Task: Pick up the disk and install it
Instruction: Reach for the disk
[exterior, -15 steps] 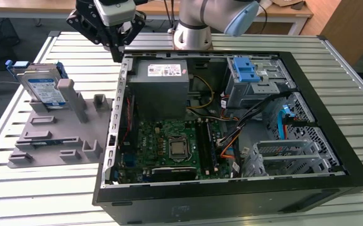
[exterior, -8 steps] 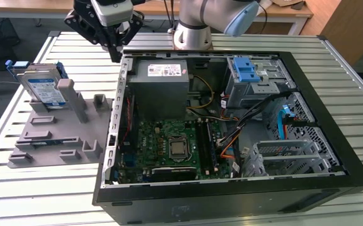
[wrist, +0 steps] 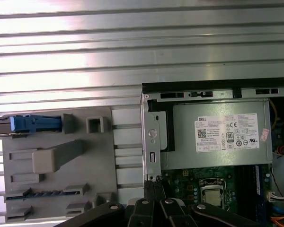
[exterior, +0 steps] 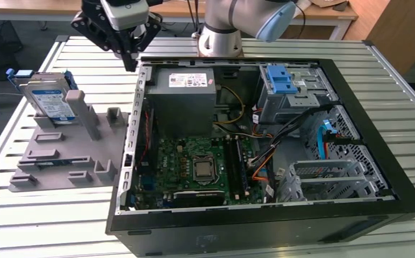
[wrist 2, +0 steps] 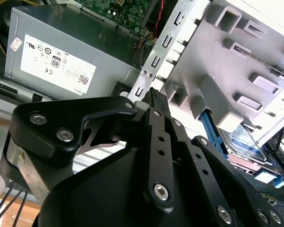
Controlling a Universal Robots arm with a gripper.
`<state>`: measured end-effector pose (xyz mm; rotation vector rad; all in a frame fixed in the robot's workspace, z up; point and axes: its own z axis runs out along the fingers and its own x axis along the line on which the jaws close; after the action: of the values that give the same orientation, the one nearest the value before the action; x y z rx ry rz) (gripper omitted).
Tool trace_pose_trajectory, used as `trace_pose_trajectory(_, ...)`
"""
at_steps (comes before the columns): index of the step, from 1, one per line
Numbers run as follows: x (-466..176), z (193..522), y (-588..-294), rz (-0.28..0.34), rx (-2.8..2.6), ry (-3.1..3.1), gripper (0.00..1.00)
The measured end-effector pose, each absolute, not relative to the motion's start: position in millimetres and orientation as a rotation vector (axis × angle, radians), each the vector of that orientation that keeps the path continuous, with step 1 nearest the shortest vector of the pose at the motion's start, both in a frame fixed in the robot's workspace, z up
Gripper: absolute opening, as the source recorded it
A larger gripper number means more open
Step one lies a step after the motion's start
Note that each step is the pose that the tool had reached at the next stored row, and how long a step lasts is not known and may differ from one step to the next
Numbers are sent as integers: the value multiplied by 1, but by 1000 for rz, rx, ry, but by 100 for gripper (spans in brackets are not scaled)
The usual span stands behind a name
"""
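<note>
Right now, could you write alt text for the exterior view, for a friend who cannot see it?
The robot's black pincer hangs shut and empty by a corner of an open computer case on a slatted metal table. On the exterior view's left, the disk stands upright in a grey holder, untouched.

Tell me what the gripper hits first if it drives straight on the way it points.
Probably the slotted metal edge of the computer case, beside the power supply: in the second wrist view the gripper aims at it. Depth is unclear, though.
</note>
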<state>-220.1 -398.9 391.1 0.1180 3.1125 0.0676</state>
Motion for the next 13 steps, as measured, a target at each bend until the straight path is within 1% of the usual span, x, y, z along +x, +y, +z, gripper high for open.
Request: trace_pose_trajectory(13,-226,391,-399,68,118,3112,11)
